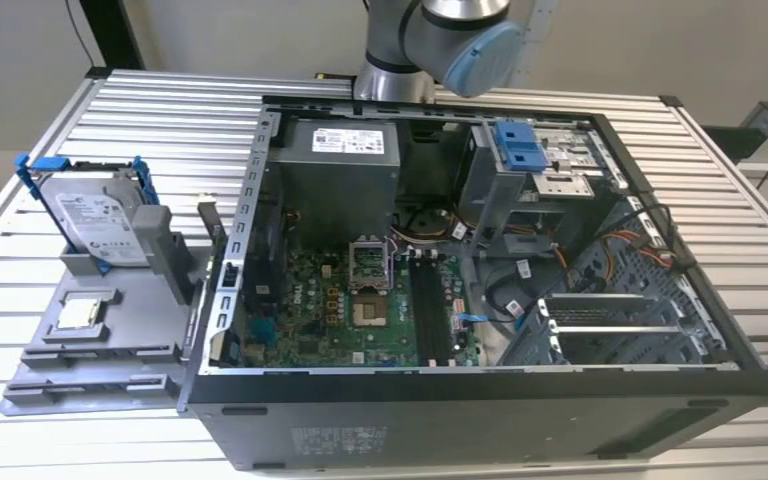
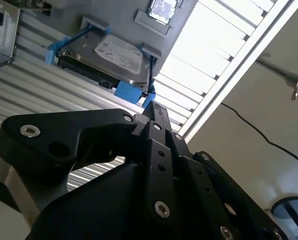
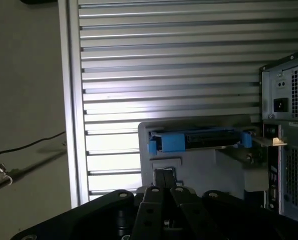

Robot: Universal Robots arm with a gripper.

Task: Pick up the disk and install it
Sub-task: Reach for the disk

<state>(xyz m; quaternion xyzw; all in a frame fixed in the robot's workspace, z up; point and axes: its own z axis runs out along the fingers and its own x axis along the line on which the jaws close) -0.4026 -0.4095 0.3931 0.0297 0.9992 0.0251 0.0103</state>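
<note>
The disk (image 1: 96, 222), a silver hard drive with a white label and a blue frame, stands tilted in a grey holder (image 1: 104, 330) at the exterior view's left, beside the open computer case (image 1: 491, 400). In both wrist views my gripper hangs well above it. The disk (image 2: 119, 56) lies past the black fingertips of the gripper (image 2: 155, 108) in the second wrist view. In the first wrist view the disk (image 3: 199, 140) shows edge-on beyond the gripper (image 3: 164, 176). The fingers are pressed together, shut on nothing.
A small square silver chip (image 1: 80, 313) lies on the grey holder in front of the disk. The case holds a motherboard (image 1: 357, 300), a grey power supply (image 1: 341, 165) and a blue-tabbed drive bay (image 1: 523, 150). The slatted metal table (image 1: 144, 120) carries everything; the arm's base (image 1: 451, 40) stands behind the case.
</note>
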